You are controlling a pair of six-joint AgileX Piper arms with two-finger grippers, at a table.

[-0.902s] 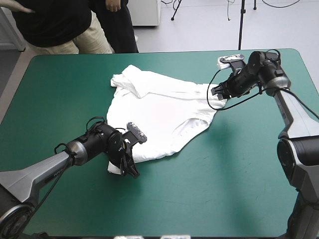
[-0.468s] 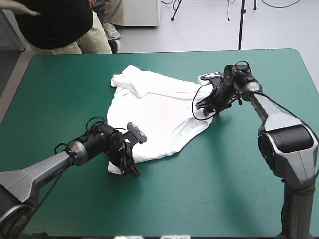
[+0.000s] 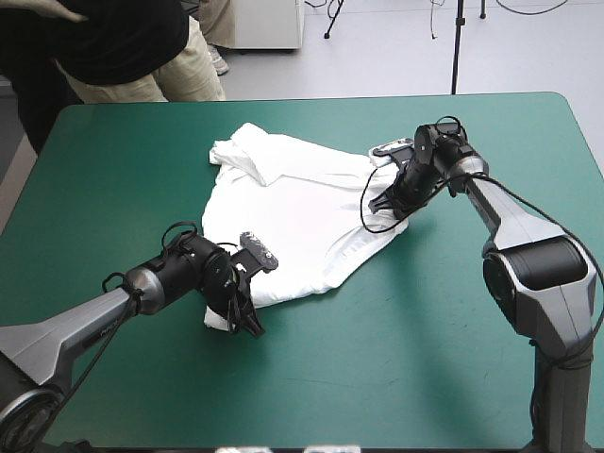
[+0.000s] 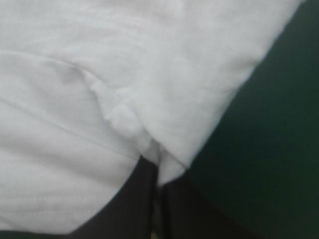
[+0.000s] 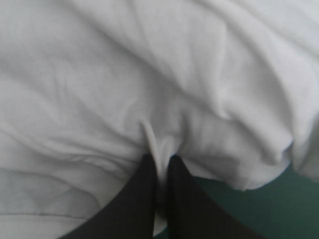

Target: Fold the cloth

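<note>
The white T-shirt (image 3: 302, 217) lies partly spread on the teal-green cover, with a bunched part toward the far left. My left gripper (image 3: 238, 317) is at its near left corner, shut on the T-shirt; the left wrist view shows a pinch of the T-shirt (image 4: 99, 99) between the left gripper's (image 4: 158, 172) black fingers. My right gripper (image 3: 389, 200) is at the shirt's right edge, shut on the T-shirt. A fold of the T-shirt (image 5: 149, 74) rises between the right gripper's (image 5: 160, 162) all but closed fingers in the right wrist view.
A person (image 3: 123, 42) in a dark top stands at the table's far left edge. Bare teal-green cover (image 3: 396, 359) lies in front of the shirt and to its right.
My right gripper has come down onto the shirt's right edge and taken hold there. The left gripper has stayed put.
</note>
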